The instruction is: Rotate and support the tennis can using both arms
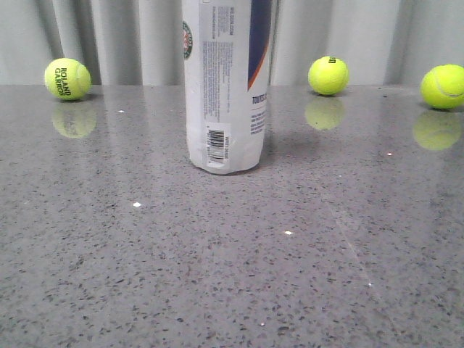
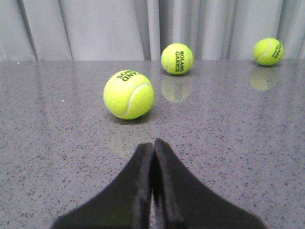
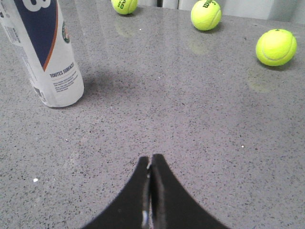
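Observation:
The tennis can (image 1: 226, 87) stands upright on the grey speckled table in the middle of the front view, its top cut off by the frame; white label, navy band, orange stripe and barcode face me. It also shows in the right wrist view (image 3: 45, 52), well away from the fingers. My right gripper (image 3: 151, 158) is shut and empty over bare table. My left gripper (image 2: 153, 143) is shut and empty, a short way from a tennis ball (image 2: 128, 94). The can does not show in the left wrist view. Neither gripper shows in the front view.
Tennis balls lie at the back of the table: one at the left (image 1: 67, 78), two at the right (image 1: 328, 75) (image 1: 443, 86). Grey curtains (image 1: 130, 36) hang behind. In the left wrist view two more balls (image 2: 177, 58) (image 2: 268, 51) lie farther off.

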`<state>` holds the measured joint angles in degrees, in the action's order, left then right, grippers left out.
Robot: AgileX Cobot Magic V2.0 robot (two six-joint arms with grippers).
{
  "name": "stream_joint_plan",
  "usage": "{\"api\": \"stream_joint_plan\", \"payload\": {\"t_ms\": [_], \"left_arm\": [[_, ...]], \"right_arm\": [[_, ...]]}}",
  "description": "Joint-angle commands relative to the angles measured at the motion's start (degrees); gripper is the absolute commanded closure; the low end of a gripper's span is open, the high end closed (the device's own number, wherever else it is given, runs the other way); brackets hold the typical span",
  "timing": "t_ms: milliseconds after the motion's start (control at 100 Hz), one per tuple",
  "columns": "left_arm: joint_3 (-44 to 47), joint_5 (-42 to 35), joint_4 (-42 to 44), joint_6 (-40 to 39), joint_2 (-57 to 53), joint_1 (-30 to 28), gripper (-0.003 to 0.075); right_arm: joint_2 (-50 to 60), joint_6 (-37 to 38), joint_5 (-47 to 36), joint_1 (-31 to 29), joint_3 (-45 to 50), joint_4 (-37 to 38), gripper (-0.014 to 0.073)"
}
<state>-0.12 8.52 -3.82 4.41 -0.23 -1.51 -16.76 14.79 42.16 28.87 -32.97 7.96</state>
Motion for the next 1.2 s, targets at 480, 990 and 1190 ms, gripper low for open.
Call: {"api": "stream_joint_plan", "payload": {"t_ms": [480, 990, 1190], "left_arm": [[2.6, -3.6, -0.1, -0.6, -1.9, 0.0, 0.0740], [2.6, -3.6, -0.1, -0.6, -1.9, 0.0, 0.0740], [2.6, -3.6, -0.1, -0.6, -1.9, 0.0, 0.0740]], "right_arm": [[-0.7, 0.0, -4.2, -0.2, -1.3, 1.0, 0.0661], [-0.7, 0.0, -4.2, -0.2, -1.3, 1.0, 0.0661], [-0.6, 0.0, -7.2, -1.3, -0.3, 2.4, 0.0661]]}}
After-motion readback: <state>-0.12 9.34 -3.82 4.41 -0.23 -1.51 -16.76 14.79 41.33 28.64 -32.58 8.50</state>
